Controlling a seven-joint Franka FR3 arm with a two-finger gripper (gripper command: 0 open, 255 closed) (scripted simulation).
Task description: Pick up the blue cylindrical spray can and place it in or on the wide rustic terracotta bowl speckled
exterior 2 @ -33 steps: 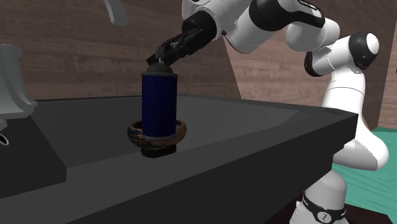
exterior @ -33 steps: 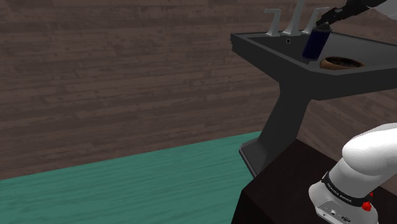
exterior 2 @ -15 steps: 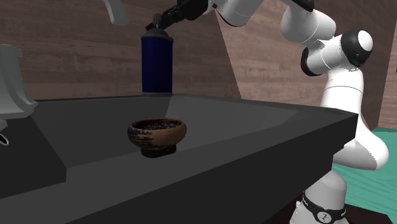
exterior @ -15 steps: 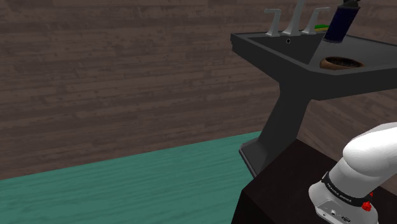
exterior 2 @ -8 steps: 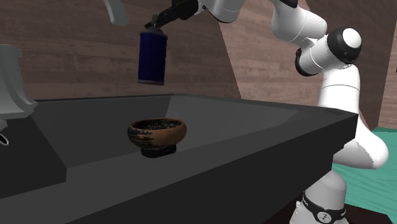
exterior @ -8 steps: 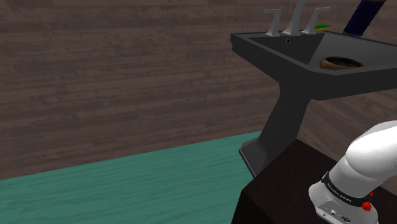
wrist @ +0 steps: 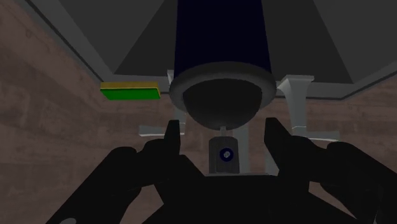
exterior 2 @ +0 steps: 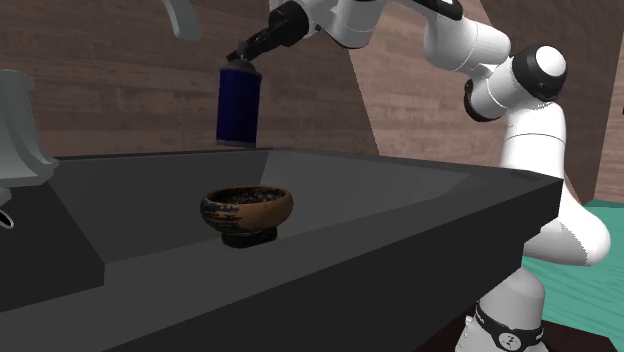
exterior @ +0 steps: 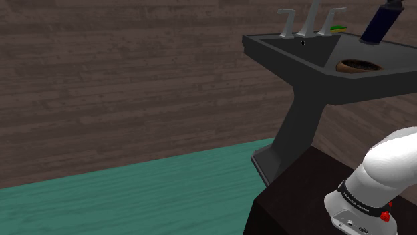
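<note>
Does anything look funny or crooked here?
Yes. The dark blue spray can hangs in the air above the sink, gripped at its top by the pincer, not resting on anything. The brown speckled bowl sits upright down in that sink, an odd spot for a bowl. Nothing looks spilled or broken.

One blue spray can [exterior 2: 239, 105], one speckled bowl [exterior 2: 247, 207], one sink [exterior 2: 400, 240], one green block [wrist: 130, 91].

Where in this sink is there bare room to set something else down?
Bare: in the dark grey sink, the basin floor between the brown speckled bowl and the arm-side wall, and the broad front rim. Crowded: the back rim, with grey faucet, handles and a green block. The blue cylindrical spray can hangs overhead.
</note>
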